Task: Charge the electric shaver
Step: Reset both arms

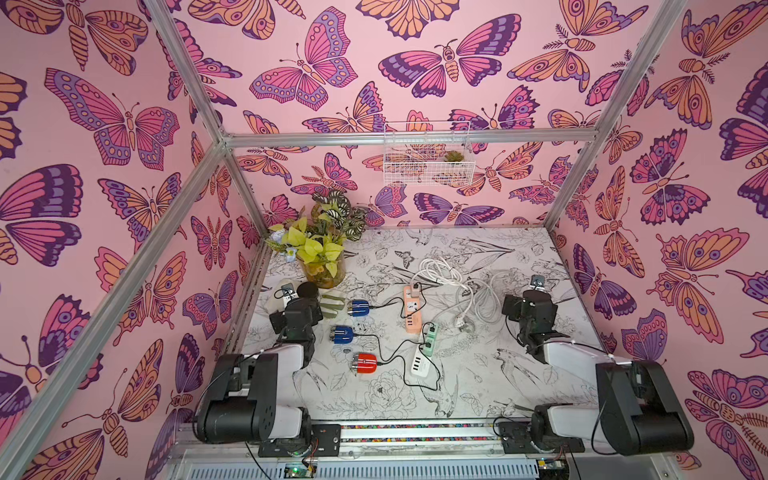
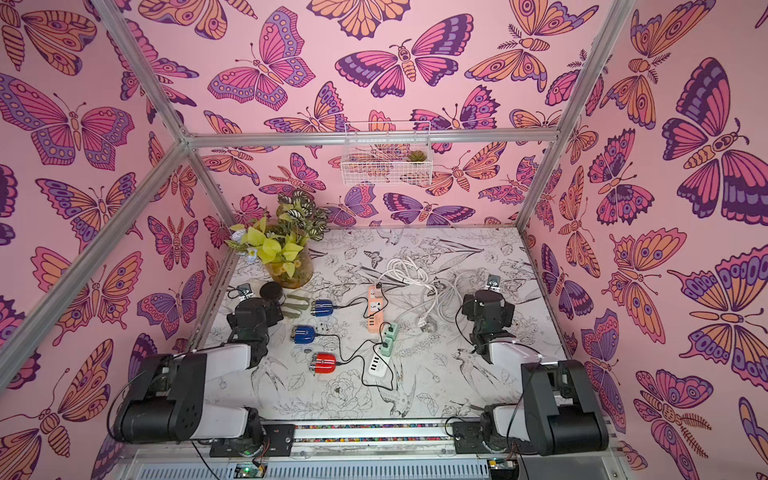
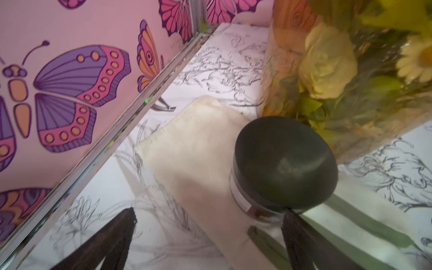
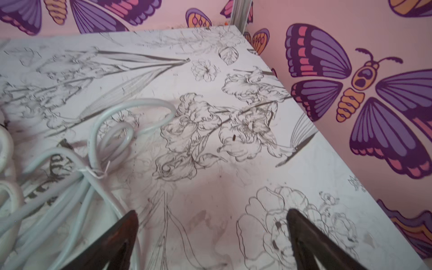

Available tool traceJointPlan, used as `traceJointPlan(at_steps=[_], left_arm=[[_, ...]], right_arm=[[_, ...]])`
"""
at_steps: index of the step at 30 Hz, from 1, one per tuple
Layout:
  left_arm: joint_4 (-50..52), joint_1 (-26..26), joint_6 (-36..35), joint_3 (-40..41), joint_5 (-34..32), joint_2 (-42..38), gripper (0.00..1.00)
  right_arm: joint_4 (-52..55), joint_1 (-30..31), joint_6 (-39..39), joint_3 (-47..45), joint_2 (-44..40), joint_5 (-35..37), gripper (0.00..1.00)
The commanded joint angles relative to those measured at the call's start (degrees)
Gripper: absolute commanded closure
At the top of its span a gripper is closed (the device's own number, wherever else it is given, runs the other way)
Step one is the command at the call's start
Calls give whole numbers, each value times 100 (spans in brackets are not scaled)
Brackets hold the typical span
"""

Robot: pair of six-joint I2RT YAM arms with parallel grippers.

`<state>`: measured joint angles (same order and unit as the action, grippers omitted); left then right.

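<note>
- Both hands are released and empty: left hand beside a dark-lidded jar, right hand by loose white cords.
- Left of centre on the counter lie an upper blue shaver, a lower blue shaver and a red shaver.
- Their black cables cross; I reckon tugging one could drag a power strip.
- A careless left sweep might topple the jar.

In both top views, the left arm and right arm are seen folded at the elbow, forearms stretched forward and wrists tipped down. The left gripper is held with its jaws spread wide and nothing gripped between them. The right gripper is likewise spread wide and empty, and is kept well apart from the left.
</note>
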<state>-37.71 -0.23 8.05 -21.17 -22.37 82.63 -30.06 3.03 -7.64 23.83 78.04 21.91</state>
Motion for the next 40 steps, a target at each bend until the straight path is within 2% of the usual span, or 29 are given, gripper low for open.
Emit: traceJointPlan(at_steps=[1, 3, 6, 9, 10, 11, 13, 16, 17, 18, 20, 22, 25, 27, 40], left_arm=[[-860, 23, -243, 87, 413, -77, 0], [-1644, -1, -350, 537, 472, -40, 0], [-2099, -21, -437, 862, 786, -140, 0], [-2502, -41, -562, 950, 1051, 250, 0], [-3322, -39, -667, 996, 1042, 717, 0], [-3604, -45, -760, 1009, 1027, 893, 0], [-2114, -18, -503, 720, 1036, 294, 0], [-2451, 160, -513, 579, 1277, 673, 0], [-1752, 170, -394, 431, 1312, 422, 0], [-1485, 181, -396, 333, 1349, 368, 0], [-1995, 168, -548, 345, 1428, 659, 0], [-1302, 165, -475, 289, 1446, 404, 0], [-1970, 158, -541, 383, 1425, 599, 0], [-1591, 155, -488, 313, 1398, 440, 0], [-1550, -30, -615, 103, 1068, 554, 1]], right_arm=[[-970, -198, 2, 41, 334, -496, 1], [-1621, -213, 81, -211, 536, -656, 1], [-2578, -215, 70, -581, 799, -597, 1], [-2338, -209, 35, -560, 679, -539, 1], [-2497, -212, 34, -600, 724, -525, 1], [-2605, -206, 28, -654, 731, -511, 1], [-2640, -207, -7, -718, 682, -451, 1], [-2571, -208, -14, -656, 721, -442, 1], [-2474, -216, -7, -601, 726, -461, 1], [-2389, -206, 22, -536, 752, -493, 1], [-2034, -212, 79, -321, 774, -597, 1], [-1841, -163, 130, -212, 792, -548, 1], [-1862, -158, 133, -230, 782, -539, 1], [-1871, -153, 131, -239, 772, -539, 1], [-1883, -155, 138, -243, 774, -527, 1]])
